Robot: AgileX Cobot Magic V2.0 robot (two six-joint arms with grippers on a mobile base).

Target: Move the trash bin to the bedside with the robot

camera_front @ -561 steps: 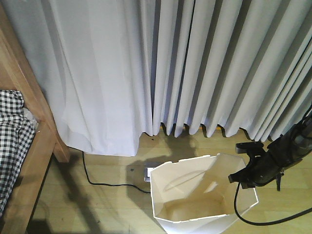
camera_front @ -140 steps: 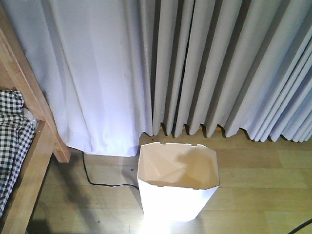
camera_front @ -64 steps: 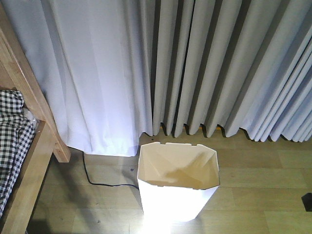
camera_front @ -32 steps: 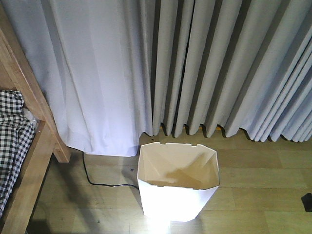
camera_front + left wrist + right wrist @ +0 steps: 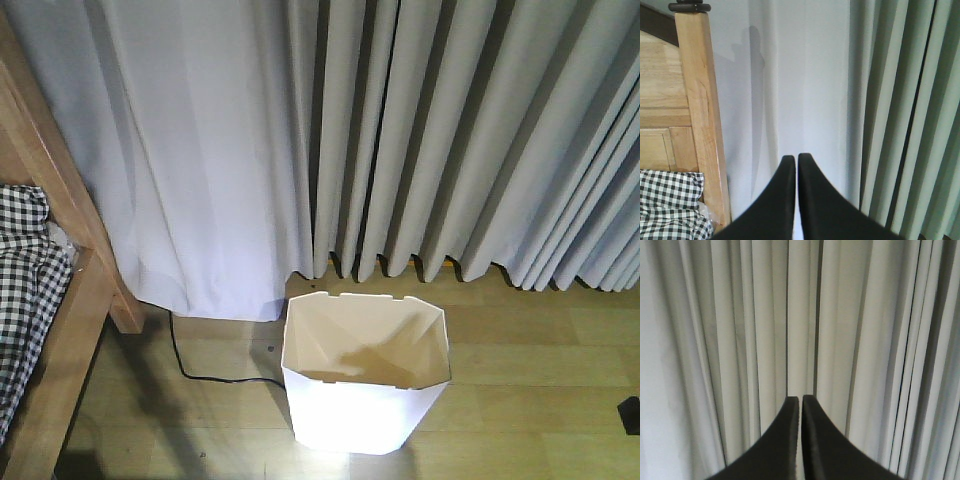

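The white trash bin (image 5: 362,375) stands upright on the wooden floor below the curtain, its eight-sided rim open and its cream inside empty. The bed's light wooden frame (image 5: 70,260) with black-and-white check cloth (image 5: 25,270) is at the left edge, a gap of floor away from the bin. In the left wrist view my left gripper (image 5: 796,159) is shut and empty, facing the curtain beside the bed post (image 5: 700,115). In the right wrist view my right gripper (image 5: 800,400) is shut and empty, facing the curtain. A small black piece (image 5: 630,415) shows at the right edge.
Pale grey curtains (image 5: 400,140) hang to the floor behind the bin. A black cable (image 5: 195,365) runs over the floor between the bed frame and the bin. Wooden floor (image 5: 530,370) stretches right of the bin.
The arm that held the bin's right rim has let go and drawn back out of the front view. The bin now stands upright nearer the curtain. Nothing has moved in the last second.
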